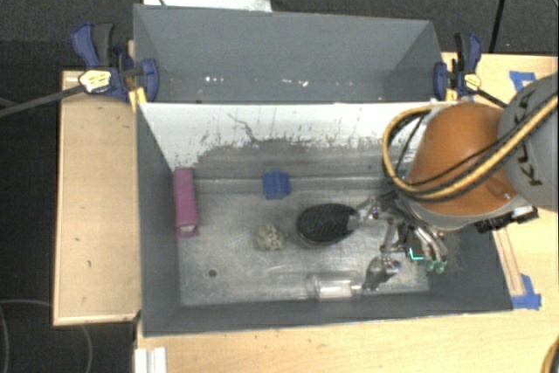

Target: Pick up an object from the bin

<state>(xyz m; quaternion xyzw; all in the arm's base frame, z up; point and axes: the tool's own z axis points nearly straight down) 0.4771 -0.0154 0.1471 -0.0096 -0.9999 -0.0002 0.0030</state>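
Nearest object: black oval object (325,224), flat on the bin floor, just left of the end effector (376,242) as the camera sees it; its right end lies near the upper finger.
End effector state: fingers apart, nothing between them; low over the right part of the floor.
Clear piece (330,286): just beside the lower finger, towards the near wall.
Grey lump (272,238): further left, beyond the oval object.
Blue block (276,184): up and left, at the back wall's foot.
Pink bar (184,201): well apart, at the far left wall.
Bin (262,57): grey metal.
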